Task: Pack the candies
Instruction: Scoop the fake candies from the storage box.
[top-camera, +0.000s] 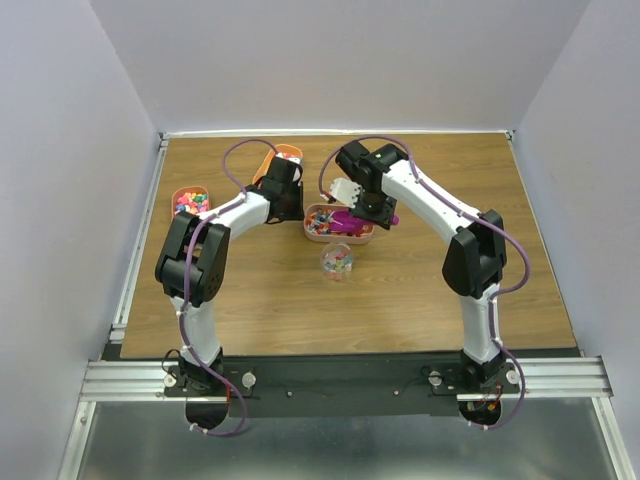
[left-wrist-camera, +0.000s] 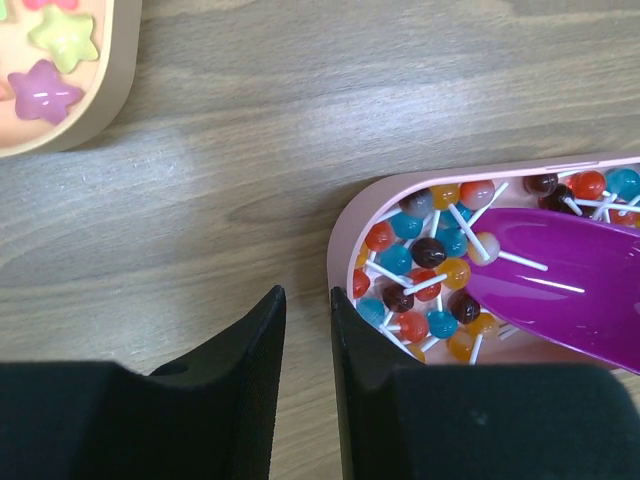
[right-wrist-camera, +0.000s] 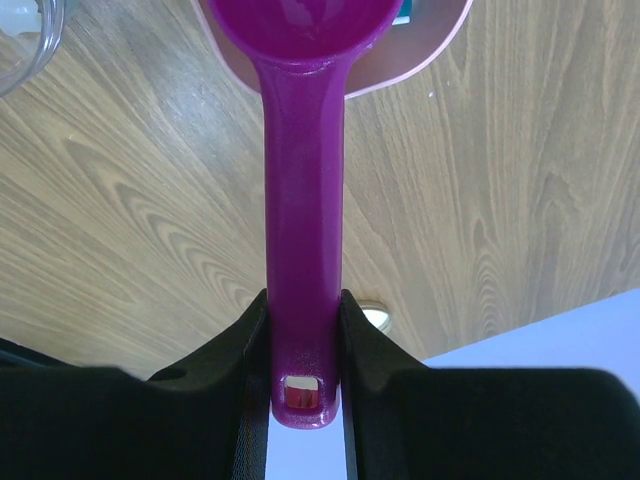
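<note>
Nearest the arm bases, just below centre in the top view, a clear cup (top-camera: 337, 262) stands on the wooden table (top-camera: 420, 290) with a few coloured sweets inside. Just beyond it lies a peach tray (left-wrist-camera: 345, 215), and most of the candies (left-wrist-camera: 420, 270) are heaped there: tiny round sweets on white sticks, in red, blue, orange and dark brown.

The bowl of the magenta scoop (right-wrist-camera: 303, 180) rests in this tray, one sweet lying in it. The right gripper (right-wrist-camera: 303, 300) pinches the scoop's handle near its end.

At the tray's other end, the left gripper (left-wrist-camera: 307, 295) has its jaws a narrow slit apart, with only bare wood showing between them.

Farther off, in the upper left of the left wrist view, a second tray (left-wrist-camera: 118, 80) holds star-shaped pieces (left-wrist-camera: 45, 95).
</note>
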